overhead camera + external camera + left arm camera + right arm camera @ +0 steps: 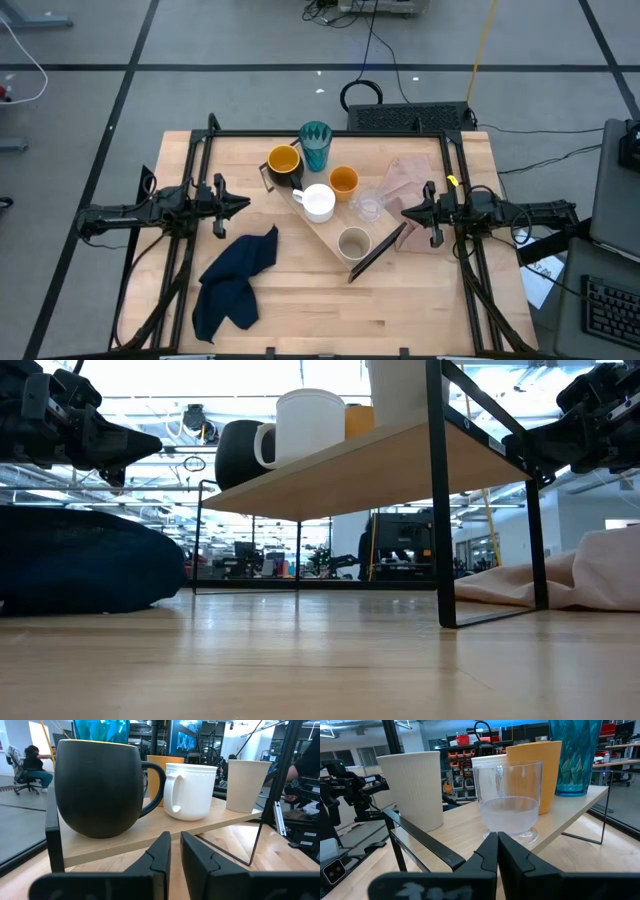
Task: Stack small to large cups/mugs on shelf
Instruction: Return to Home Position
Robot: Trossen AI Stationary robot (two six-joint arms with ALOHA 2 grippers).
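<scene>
Closest in, a dark blue cloth (235, 282) sits crumpled on the tabletop (420, 310). The shelf (328, 228) runs diagonally away from it with all six on top. The beige-grey cup (353, 243) is at the near end, then the small clear cup (369, 208) and white mug (319, 202), small orange cup (343, 180), black mug (284, 161), and teal tumbler (315, 146) farthest. The left end effector (242, 203) hangs off the shelf's left side, fingers pretty much together. The right end effector (406, 212) hangs off its right by a pinkish cloth (405, 178), fingers pressed together.
</scene>
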